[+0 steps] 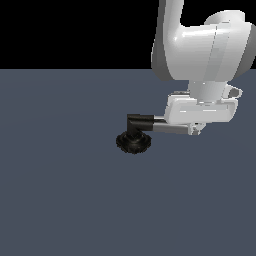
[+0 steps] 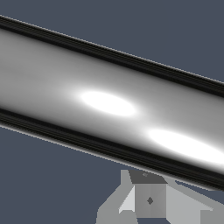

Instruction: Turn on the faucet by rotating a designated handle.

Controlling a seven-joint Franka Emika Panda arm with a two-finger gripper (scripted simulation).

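Lying directly under the gripper [image 1: 195, 129], the handle [image 1: 172, 128] is extending from the faucet [image 1: 134, 137]; finger spread is indeterminable.

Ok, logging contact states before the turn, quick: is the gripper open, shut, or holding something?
Gripper: down at the handle of the faucet, but its fingers are hidden, so open or shut cannot be told.

No text, label, number or sign can be read anywhere.
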